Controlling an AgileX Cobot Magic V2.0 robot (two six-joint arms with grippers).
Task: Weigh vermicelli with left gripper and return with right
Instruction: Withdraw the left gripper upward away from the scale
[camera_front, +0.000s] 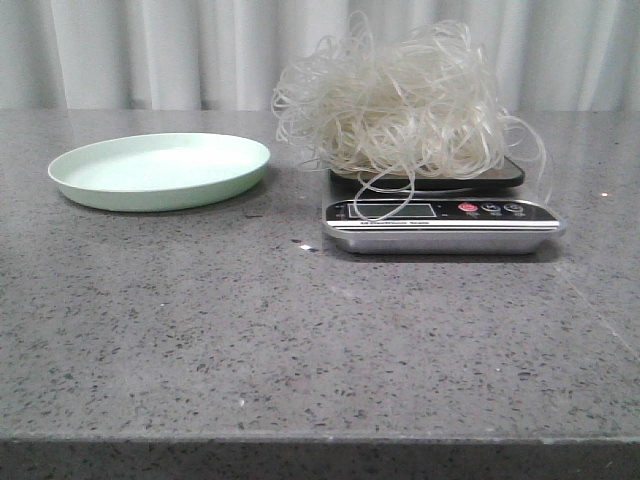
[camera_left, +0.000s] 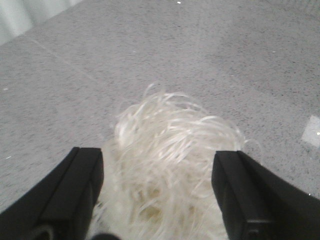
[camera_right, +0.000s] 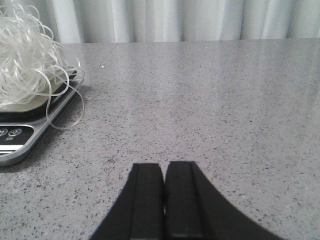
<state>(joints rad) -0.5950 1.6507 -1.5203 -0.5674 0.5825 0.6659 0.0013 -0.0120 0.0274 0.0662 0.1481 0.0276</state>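
Loose whitish glass-noodle vermicelli (camera_front: 405, 105) heaped on black-and-silver scale (camera_front: 443, 224): light, springy, snag-prone; best pinched mid-heap. Left gripper (camera_left: 157, 172) released, right gripper (camera_right: 164, 187) clenched empty.

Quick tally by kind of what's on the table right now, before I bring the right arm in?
Vermicelli tangle, on the scale: 1
Kitchen scale: 1
Pale green plate, nothing on it: 1
Total: 3
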